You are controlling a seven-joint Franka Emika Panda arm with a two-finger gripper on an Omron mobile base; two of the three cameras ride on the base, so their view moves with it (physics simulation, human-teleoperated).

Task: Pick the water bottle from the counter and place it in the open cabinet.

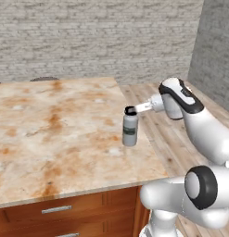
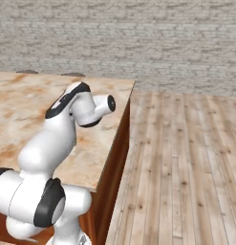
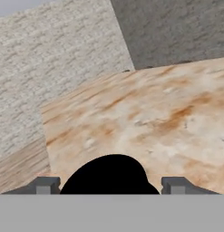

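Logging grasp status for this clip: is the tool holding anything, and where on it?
It cannot be told. The tool straddles the black cap of the water bottle, one fingertip on either side, but contact isn't visible; the bottle stands upright on the counter.

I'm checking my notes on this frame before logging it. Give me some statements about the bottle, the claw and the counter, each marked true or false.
1. The water bottle stands upright on the counter. True.
2. The bottle lies near the counter's far left corner. False: it stands near the counter's right edge, beside the arm.
3. The bottle's cap is black. True.
4. The claw has a finger on each side of the black cap in the hand view. True.
5. The counter top is plain white. False: it is beige marble with orange-brown veining.
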